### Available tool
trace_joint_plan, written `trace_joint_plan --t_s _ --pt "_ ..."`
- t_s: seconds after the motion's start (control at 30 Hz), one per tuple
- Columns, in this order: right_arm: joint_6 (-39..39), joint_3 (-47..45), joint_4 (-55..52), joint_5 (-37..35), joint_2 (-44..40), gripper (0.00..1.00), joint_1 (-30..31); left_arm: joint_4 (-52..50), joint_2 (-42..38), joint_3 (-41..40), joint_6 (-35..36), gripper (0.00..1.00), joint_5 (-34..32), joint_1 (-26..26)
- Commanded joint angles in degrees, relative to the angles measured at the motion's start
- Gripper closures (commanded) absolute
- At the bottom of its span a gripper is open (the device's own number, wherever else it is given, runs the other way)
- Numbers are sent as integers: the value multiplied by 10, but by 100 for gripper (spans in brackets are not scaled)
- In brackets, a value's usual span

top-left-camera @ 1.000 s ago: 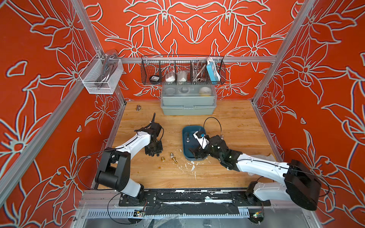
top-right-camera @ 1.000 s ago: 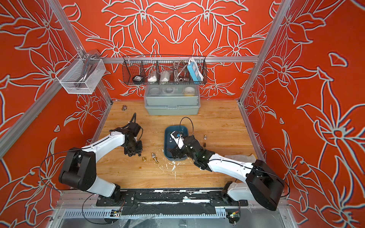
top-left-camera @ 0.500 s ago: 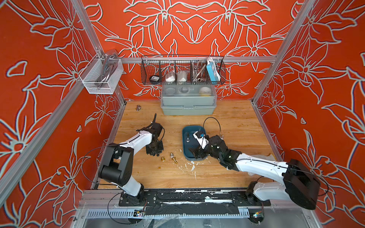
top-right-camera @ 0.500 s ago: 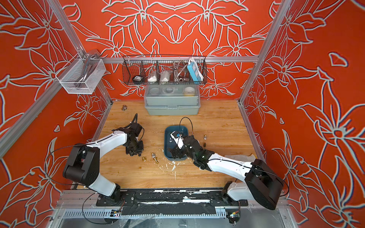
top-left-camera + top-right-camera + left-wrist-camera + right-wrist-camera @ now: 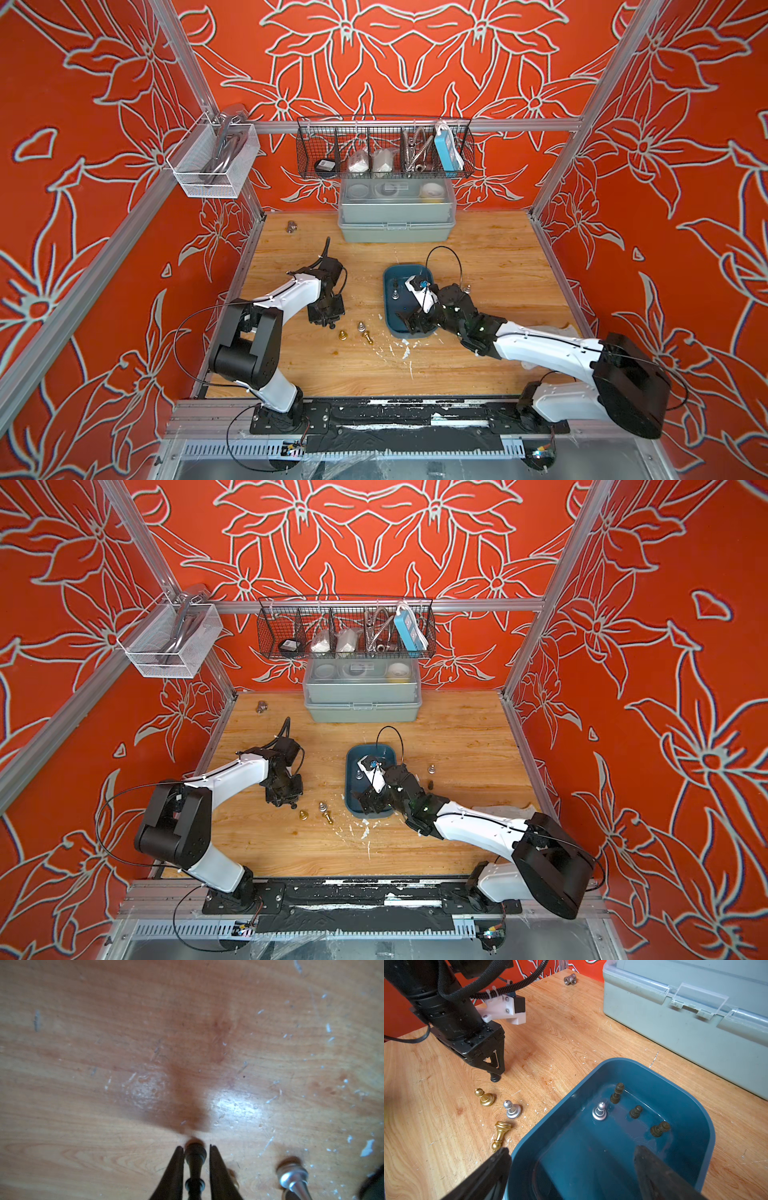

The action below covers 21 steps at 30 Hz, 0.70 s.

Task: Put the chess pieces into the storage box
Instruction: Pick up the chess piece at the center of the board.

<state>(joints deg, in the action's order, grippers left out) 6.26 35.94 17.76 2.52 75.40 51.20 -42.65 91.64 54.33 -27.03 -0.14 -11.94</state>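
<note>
Dark pawn (image 5: 195, 1157) stands on the surface (image 5: 571, 1032) beside the box (image 5: 695, 1109), left jaws close astride it, likely for a lift; whether they pinch, I cannot tell. Right jaws hang spread and empty over the box, four pieces (image 5: 600, 1112) inside.

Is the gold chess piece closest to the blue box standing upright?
No, the gold chess piece lies tipped on its side on the table beside the storage box.

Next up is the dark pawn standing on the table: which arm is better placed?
Left. The left gripper has its jaws closely flanking the dark pawn. The right gripper hangs open and empty, straddling the rim of the storage box, farther from that pawn.
</note>
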Motion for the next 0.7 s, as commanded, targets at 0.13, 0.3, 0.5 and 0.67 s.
trace_joint_plan --t_s 0.13,0.3,0.5,0.67 --pt "-2 18 -9 -10 7 3 5 -1 15 8 6 80 -9 3" --pt "-1 20 -11 -9 8 3 5 -1 15 8 7 86 -12 3" --pt "0 21 -13 -10 8 3 5 -1 12 9 5 86 -14 3" --pt "0 21 -15 -14 7 3 5 -1 9 8 6 87 -13 2"
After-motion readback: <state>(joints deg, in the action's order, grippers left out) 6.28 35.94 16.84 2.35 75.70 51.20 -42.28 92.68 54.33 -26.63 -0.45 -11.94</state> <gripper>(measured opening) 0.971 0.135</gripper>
